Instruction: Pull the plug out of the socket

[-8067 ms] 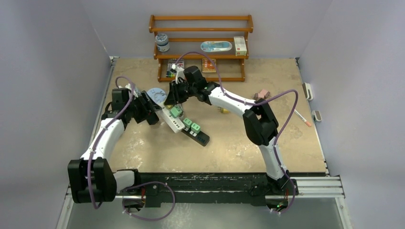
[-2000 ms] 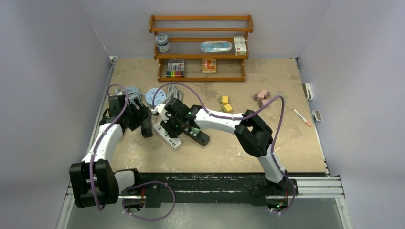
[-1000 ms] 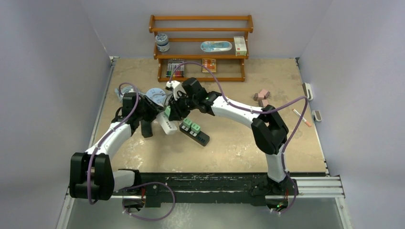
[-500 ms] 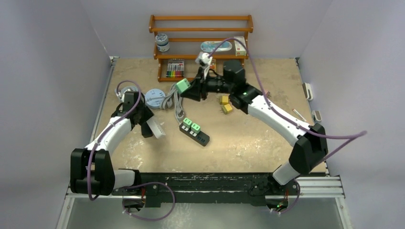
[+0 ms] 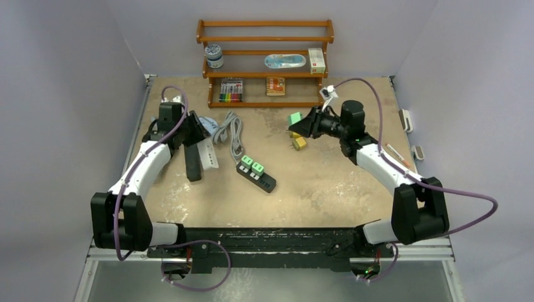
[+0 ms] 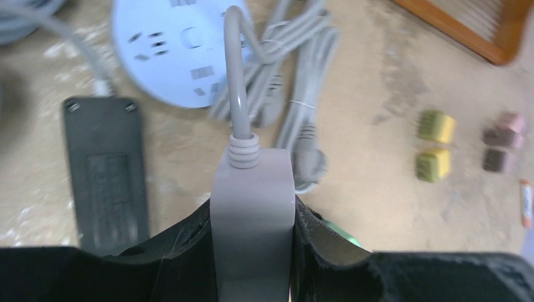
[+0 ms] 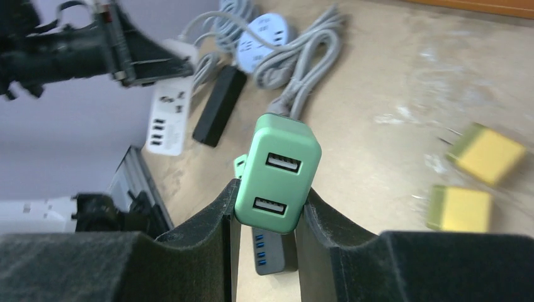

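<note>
The mint-green two-port plastic plug (image 7: 277,175) is being clenched by the right gripper (image 7: 266,202), in the air, well apart from the white plastic socket strip (image 6: 252,182) being grasped by the left gripper (image 6: 253,212). Gentle lowering clear of the yellow blocks (image 7: 488,154) is being advised.

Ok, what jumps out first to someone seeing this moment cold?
The right gripper stands out first, right of centre, clamped on a green USB plug held above the table. At the left, the left gripper grips one end of a white power strip. Between them a black strip lies on the table with two green plugs in it.
</note>
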### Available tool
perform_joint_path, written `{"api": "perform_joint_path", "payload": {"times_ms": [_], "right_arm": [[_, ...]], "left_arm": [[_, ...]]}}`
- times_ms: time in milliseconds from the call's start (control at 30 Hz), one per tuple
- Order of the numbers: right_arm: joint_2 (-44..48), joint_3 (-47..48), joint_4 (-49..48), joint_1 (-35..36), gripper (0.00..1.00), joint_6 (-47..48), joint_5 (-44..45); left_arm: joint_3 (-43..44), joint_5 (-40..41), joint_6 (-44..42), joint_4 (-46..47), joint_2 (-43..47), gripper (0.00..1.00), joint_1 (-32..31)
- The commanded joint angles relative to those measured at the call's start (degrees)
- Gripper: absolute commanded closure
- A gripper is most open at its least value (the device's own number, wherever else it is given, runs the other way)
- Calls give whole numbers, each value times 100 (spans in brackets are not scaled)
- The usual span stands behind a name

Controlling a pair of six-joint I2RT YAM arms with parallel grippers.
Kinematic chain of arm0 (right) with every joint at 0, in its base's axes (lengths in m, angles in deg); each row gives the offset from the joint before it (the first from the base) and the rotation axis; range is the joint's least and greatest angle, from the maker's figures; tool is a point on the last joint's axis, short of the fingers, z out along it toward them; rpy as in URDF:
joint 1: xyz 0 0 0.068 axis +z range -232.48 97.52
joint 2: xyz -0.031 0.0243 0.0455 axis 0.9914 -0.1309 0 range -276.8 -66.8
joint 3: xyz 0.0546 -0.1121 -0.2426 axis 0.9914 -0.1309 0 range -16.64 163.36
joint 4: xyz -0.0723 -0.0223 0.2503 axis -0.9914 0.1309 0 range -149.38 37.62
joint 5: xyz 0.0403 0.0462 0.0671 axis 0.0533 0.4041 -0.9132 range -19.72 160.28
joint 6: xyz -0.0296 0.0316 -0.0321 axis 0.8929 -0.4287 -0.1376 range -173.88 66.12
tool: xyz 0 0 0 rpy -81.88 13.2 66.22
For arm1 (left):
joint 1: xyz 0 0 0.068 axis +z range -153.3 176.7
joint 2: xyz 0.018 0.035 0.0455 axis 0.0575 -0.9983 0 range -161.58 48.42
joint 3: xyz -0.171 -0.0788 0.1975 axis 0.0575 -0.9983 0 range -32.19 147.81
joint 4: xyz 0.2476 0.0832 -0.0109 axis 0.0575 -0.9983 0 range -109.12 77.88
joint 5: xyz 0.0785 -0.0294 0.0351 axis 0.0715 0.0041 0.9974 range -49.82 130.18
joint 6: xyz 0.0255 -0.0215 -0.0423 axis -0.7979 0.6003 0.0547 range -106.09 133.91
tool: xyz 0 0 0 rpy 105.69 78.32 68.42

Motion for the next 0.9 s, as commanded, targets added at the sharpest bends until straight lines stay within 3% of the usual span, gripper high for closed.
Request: {"api": "perform_joint_path", "payload": {"times_ms": [0, 167, 333, 533, 700, 867], "right_arm": [[373, -72, 378, -326, 100, -323, 738], [351, -556, 326, -706, 100, -752, 469], [-161, -294, 1220, -800, 100, -518, 686], [-986, -208, 1918, -809, 100, -265, 407], [-668, -691, 1971, -818, 99, -459, 648], [-582, -825, 2255, -826, 70, -372, 646]], "left_arm": [[812, -1219, -527, -164, -27, 100, 17], [583, -1685, -811, -127, 733, 100, 12], [372, -1828, -544, 330, 878, 100, 12], [266, -356, 140, 663, 405, 100, 12], [137, 199, 432, 606, 33, 100, 12], [-269, 528, 947, 1024, -58, 100, 21]]}}
